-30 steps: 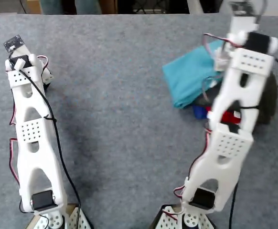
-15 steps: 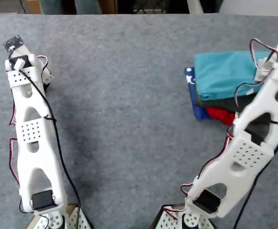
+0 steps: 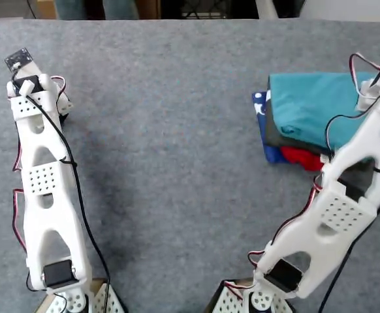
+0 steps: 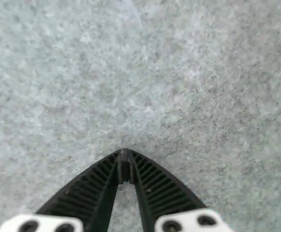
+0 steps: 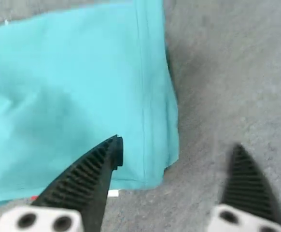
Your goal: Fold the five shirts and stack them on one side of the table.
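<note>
The teal shirt [image 3: 307, 104] topped the stack [image 3: 296, 156] at three o'clock on the desk [image 3: 170, 130]. The right tool [image 5: 176, 144] hung released over its edge; lifting straight up seemed wisest, to avoid snagging the hem. The left tool [image 4: 125, 166] sat clenched at ten o'clock.

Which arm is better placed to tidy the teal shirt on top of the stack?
Right. The right gripper, open, hangs at the teal shirt's edge; the left gripper is shut over the table, far from it.
</note>
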